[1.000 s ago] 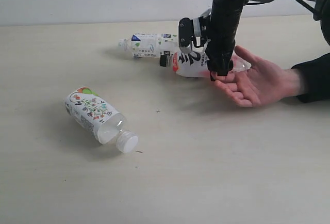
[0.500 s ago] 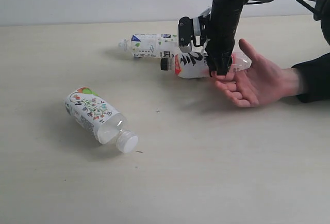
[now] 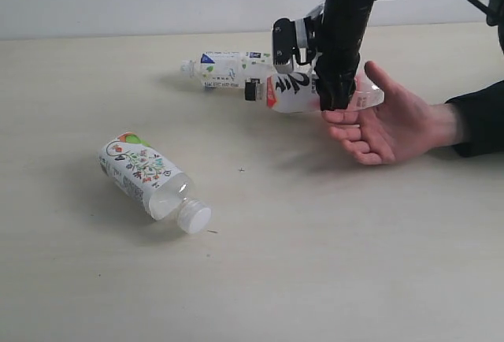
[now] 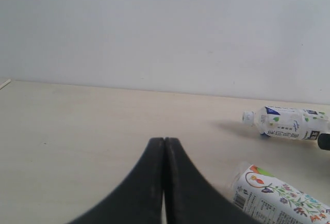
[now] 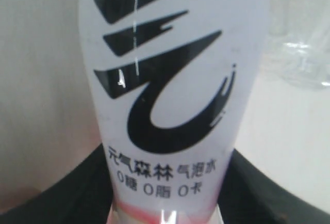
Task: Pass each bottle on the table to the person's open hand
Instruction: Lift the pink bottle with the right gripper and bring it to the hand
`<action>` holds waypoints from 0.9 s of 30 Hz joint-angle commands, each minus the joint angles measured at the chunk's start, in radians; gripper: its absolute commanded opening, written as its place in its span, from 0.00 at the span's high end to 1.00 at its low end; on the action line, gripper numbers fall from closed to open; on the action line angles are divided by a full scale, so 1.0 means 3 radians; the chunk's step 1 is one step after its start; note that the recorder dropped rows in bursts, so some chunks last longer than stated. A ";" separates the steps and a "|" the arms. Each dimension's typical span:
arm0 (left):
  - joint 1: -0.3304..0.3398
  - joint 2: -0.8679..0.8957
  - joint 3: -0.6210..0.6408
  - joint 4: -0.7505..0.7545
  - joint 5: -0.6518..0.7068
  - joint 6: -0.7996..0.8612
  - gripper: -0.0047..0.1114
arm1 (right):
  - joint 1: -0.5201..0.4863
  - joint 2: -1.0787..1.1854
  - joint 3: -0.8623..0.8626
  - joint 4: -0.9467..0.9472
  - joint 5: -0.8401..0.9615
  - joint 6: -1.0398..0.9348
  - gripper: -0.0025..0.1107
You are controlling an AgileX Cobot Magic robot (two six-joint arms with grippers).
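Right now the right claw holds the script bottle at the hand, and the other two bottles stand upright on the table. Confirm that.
One thing is wrong: the other two bottles lie on their sides, not upright. The exterior view shows the floral bottle and the blue-green bottle lying on the table. The rest holds: the right claw holds the script bottle at the hand.

bottles: 3, namely floral bottle [image 3: 146,176], blue-green bottle [image 3: 228,68], black-script bottle [image 3: 295,94] | white caps [image 3: 194,217]: 2 | black cap [image 3: 251,91]: 1 | person's hand [image 3: 394,125]: 1 | desk [image 3: 315,263]: 1 | end effectors: 2, namely left end effector [image 4: 164,182], right end effector [image 3: 337,102]
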 commanded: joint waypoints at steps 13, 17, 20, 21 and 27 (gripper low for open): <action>-0.0022 -0.0018 0.0002 0.0003 -0.0012 0.0008 0.96 | 0.0008 -0.1040 -0.0001 -0.0011 -0.0073 0.0304 0.98; -0.0022 -0.0018 0.0002 0.0003 -0.0012 0.0008 0.96 | 0.0008 -0.1368 -0.0001 -0.0011 -0.0018 0.1649 0.98; -0.0022 -0.0018 0.0002 0.0003 -0.0012 0.0008 0.96 | 0.0008 -0.1503 -0.0001 -0.0002 0.0304 0.2383 0.98; -0.0022 -0.0018 0.0002 0.0003 -0.0012 0.0008 0.96 | 0.0008 -0.1516 -0.0001 -0.0002 0.0411 0.2565 0.98; -0.0022 -0.0018 0.0002 0.0003 -0.0012 0.0008 0.96 | 0.0008 -0.1561 0.0014 0.0036 0.0450 0.3565 0.98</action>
